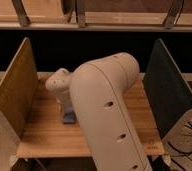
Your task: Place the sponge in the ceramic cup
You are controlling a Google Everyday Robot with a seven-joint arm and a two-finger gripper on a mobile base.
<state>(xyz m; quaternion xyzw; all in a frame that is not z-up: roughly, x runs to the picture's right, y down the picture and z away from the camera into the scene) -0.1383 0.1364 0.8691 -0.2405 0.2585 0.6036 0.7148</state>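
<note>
One blue sponge [69, 119] is at the near left, just under the gripper [66, 107]; we cannot tell if it grips. We think the sponge is soft and light: pinch its middle gently.

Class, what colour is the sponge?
The sponge is blue-grey, camera view; gripper just above it.
</note>
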